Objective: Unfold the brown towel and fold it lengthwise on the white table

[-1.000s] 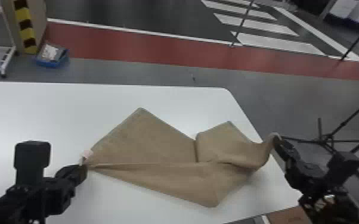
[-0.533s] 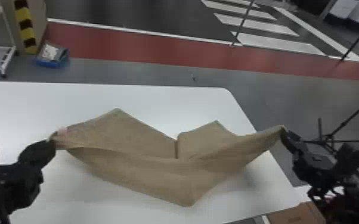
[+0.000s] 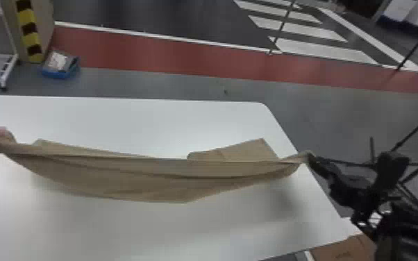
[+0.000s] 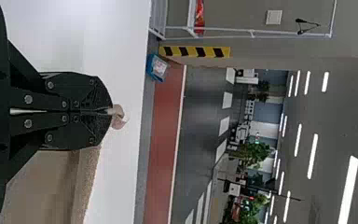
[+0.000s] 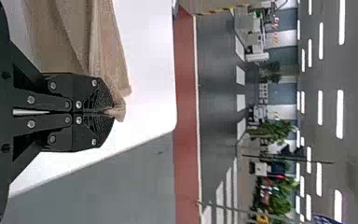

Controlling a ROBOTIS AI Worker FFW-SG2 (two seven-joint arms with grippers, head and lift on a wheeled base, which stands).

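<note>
Brown towel spread betw. L claw & R claw, both clamped on it; unfolding approx. partway, sagging over white table & lengthwise fold remaining.

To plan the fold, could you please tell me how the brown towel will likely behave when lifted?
The brown towel is probably floppy, as it sags between its gripped ends. Its textured surface suggests little slipping.

Industrial-looking indoor hall, red floor lane, crosswalk stripes, hazard tape, ceiling lights
</note>
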